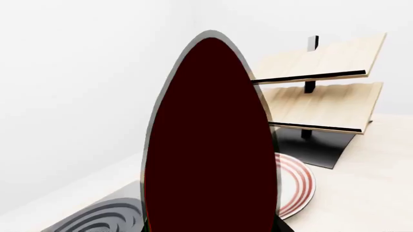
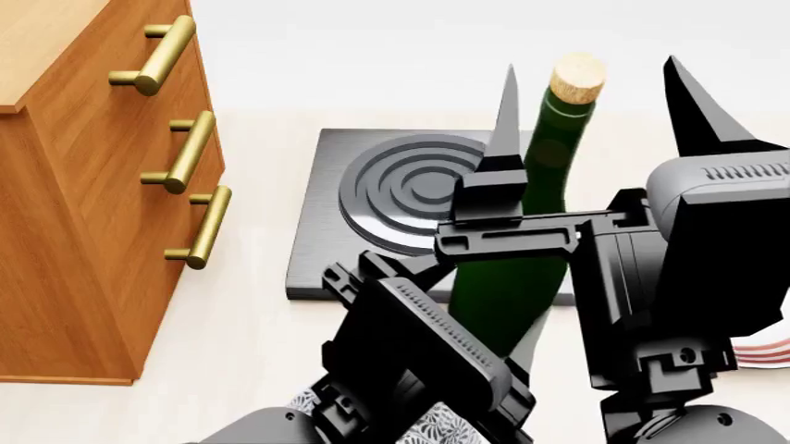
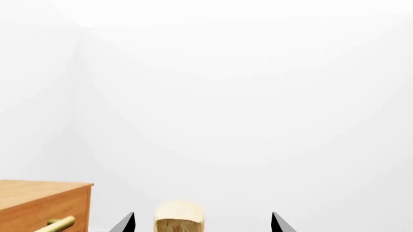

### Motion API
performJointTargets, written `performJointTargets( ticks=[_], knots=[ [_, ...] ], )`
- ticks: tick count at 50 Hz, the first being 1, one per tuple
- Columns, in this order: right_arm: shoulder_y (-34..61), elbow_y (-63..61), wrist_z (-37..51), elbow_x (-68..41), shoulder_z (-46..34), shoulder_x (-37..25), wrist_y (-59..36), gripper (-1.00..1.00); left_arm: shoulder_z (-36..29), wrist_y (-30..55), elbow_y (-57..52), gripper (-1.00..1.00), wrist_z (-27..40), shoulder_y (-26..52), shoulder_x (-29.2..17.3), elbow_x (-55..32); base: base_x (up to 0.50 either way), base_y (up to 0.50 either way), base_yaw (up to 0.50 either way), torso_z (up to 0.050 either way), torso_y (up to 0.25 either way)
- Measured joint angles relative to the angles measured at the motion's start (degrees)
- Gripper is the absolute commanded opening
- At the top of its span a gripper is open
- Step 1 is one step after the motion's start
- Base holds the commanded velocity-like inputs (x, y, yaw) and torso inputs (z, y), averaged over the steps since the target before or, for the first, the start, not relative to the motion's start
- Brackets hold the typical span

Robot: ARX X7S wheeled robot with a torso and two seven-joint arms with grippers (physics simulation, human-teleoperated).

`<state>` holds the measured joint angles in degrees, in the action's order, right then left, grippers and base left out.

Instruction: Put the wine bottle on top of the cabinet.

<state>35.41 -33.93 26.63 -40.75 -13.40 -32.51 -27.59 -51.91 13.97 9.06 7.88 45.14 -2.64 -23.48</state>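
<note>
The wine bottle (image 2: pixel 543 157) is dark green with a tan cork and stands upright in front of me; its base is hidden behind my left arm. In the left wrist view its body (image 1: pixel 210 135) fills the middle, and my left gripper (image 1: pixel 213 228) is shut on it, a black finger against each side. My right gripper (image 2: pixel 590 62) is open, fingers pointing up either side of the neck. In the right wrist view the cork (image 3: pixel 179 218) sits between the tips of this gripper (image 3: pixel 202 222), touching neither. The reddish-brown cabinet (image 2: pixel 87 185) stands to the left, with its top (image 3: pixel 38 186) near cork height.
A black hob (image 2: pixel 408 190) with grey rings lies on the table behind the bottle, also shown as the hob (image 1: pixel 96 217) in the left wrist view. A red-striped plate (image 1: pixel 297 183) lies to the right, and a pale slanted rack (image 1: pixel 322 82) stands beyond it. Brass handles (image 2: pixel 185 153) stick out from the cabinet front.
</note>
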Motion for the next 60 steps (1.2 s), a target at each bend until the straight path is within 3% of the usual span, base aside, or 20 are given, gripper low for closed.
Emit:
performJointTargets(
  ticks=[31,45,60],
  knots=[
    [-23.2,-16.9,7.3,-1.6,10.1,-3.8,7.8,1.0,-0.9,-0.4,-0.5,-1.0,2.3,0.4,-2.1,-1.9,0.0,0.0,0.0,0.0,0.001],
    [-32.6,-15.5,6.1,3.1,11.2,-2.4,13.4,1.0,0.5,2.6,-6.2,-1.0,4.7,1.1,-5.8,-3.7,0.0,0.0,0.0,0.001,0.001],
    [-35.0,-14.6,5.4,6.0,10.2,-1.9,14.9,1.0,3.9,7.3,-14.8,-1.0,8.1,3.4,-10.7,-6.5,0.0,0.0,0.0,0.0,0.001]
  ],
)
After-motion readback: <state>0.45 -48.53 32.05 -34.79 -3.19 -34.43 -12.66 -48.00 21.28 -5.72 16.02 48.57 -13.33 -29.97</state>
